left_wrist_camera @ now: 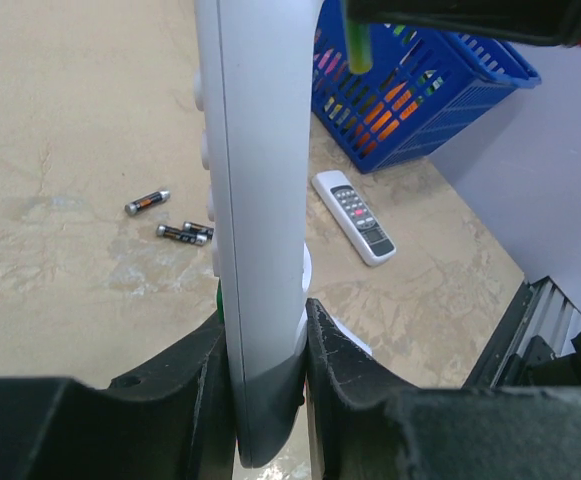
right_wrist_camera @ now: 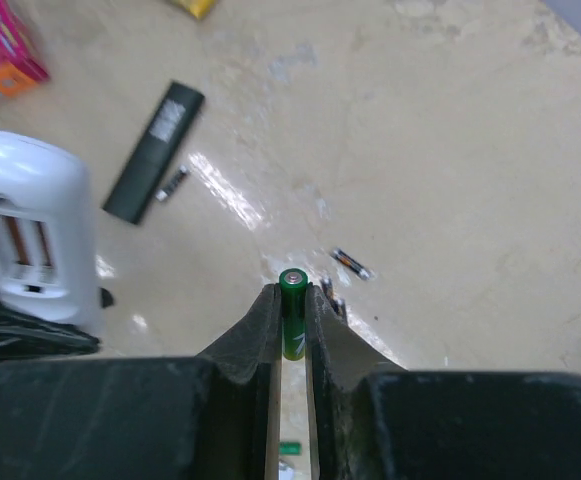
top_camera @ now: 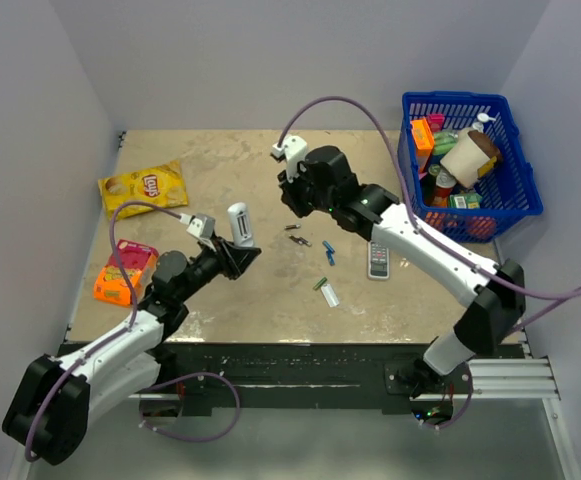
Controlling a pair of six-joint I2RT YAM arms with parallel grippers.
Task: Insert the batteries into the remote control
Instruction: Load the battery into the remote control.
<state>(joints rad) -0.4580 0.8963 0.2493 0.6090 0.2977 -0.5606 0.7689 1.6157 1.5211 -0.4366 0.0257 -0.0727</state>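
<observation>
My left gripper (top_camera: 232, 255) is shut on the slim white remote control (top_camera: 240, 226) and holds it upright above the table. In the left wrist view the remote (left_wrist_camera: 260, 200) stands pinched at its lower end between the fingers. In the right wrist view its open battery bay (right_wrist_camera: 25, 240) shows at the left. My right gripper (top_camera: 295, 197) is shut on one green battery (right_wrist_camera: 292, 300), held above the table to the right of the remote and apart from it. That battery's tip shows in the left wrist view (left_wrist_camera: 357, 45). The second green battery (top_camera: 321, 283) lies on the table beside the white back cover (top_camera: 331, 295).
Dark brownish cells (top_camera: 298, 234) and two blue cells (top_camera: 329, 253) lie mid-table. A grey-white remote (top_camera: 378, 260) lies to the right, a black remote (right_wrist_camera: 155, 150) beyond the white one. A blue basket (top_camera: 515, 150) stands back right. A chips bag (top_camera: 143, 185) and a pink box (top_camera: 125, 270) are on the left.
</observation>
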